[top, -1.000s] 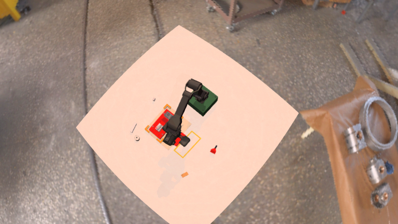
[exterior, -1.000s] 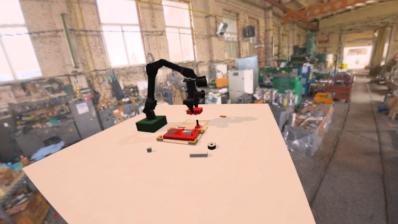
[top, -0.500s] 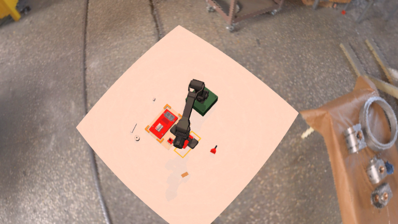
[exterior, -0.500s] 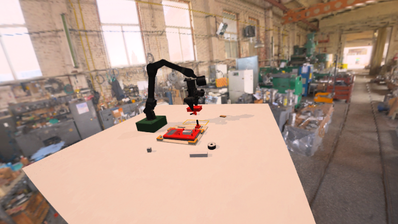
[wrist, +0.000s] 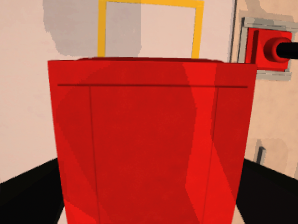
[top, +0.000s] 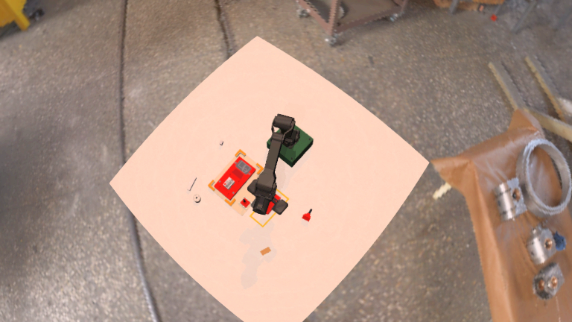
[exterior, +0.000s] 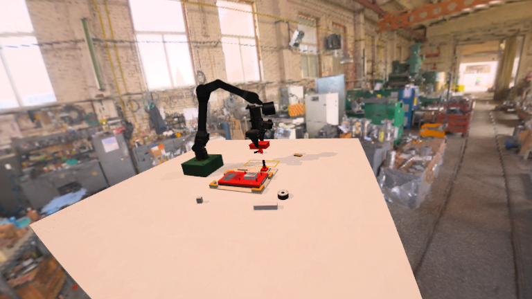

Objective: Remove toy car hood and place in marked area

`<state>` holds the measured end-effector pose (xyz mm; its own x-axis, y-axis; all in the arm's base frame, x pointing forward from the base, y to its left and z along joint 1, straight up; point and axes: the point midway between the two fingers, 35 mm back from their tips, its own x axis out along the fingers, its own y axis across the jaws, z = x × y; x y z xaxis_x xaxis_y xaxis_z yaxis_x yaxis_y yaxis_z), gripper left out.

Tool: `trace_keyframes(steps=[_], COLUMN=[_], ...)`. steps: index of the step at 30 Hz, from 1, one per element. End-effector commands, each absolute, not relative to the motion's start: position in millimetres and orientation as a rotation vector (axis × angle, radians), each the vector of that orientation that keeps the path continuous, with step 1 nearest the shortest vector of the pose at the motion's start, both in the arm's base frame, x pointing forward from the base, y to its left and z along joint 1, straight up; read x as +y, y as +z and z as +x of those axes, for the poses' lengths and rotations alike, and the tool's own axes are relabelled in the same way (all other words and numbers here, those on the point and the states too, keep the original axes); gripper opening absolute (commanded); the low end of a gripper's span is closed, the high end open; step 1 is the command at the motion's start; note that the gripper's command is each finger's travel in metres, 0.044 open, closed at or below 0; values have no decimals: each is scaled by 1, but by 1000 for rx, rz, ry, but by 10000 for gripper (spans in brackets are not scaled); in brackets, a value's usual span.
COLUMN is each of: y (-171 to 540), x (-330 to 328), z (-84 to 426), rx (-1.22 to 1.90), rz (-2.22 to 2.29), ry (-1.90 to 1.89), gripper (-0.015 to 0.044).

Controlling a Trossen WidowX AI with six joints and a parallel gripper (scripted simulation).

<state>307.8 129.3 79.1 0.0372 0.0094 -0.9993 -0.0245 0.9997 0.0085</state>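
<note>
hood [top: 270,206] [exterior: 259,145] [wrist: 150,140] red | marked area [top: 257,221] [exterior: 262,160] [wrist: 102,30] yellow outline | arm base [top: 293,156] [exterior: 201,167] green

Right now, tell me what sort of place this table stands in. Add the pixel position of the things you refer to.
Probably a machine shop or factory hall: green machinery [exterior: 383,111] stands beyond the table [top: 339,132] [exterior: 185,245], a workbench [exterior: 48,165] cluttered with parts runs under the windows [exterior: 159,44], and an orange overhead beam [exterior: 442,14] crosses near the ceiling.
</note>
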Motion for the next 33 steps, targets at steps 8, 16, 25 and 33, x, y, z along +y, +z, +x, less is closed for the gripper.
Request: trace_keyframes(steps=[8,16,25,33], y=[71,66,61,56], x=[130,130,130,130], z=[307,308,308,309], rx=[1539,1539,1539,1538], rz=[-8,-8,-8,-8], ry=[22,22,22,22], gripper=[0,0,0,0])
